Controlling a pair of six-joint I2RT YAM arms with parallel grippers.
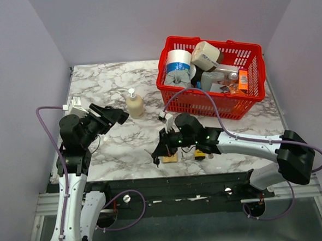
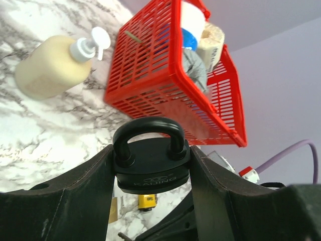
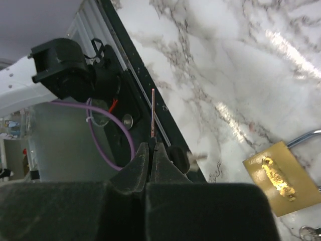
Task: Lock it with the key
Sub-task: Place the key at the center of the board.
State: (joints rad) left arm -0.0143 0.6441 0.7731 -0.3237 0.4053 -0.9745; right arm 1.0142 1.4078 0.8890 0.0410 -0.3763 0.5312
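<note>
A black padlock [image 2: 150, 163] sits between the fingers of my left gripper [image 2: 150, 150], shackle pointing up with both legs in the body. In the top view the left gripper [image 1: 114, 115] hangs over the left side of the table. My right gripper [image 3: 151, 146] is shut on a thin key [image 3: 153, 113], whose blade sticks out edge-on past the fingertips. From above, the right gripper [image 1: 162, 152] hovers near the front edge of the table, with the key [image 1: 157, 160] pointing up and left. The two grippers are well apart.
A brass padlock [image 1: 170, 157] and a small yellow padlock [image 1: 199, 153] lie near the front edge, beside the right gripper. A cream soap bottle [image 1: 134, 104] stands mid-table. A red basket [image 1: 220, 108] of several items fills the back right.
</note>
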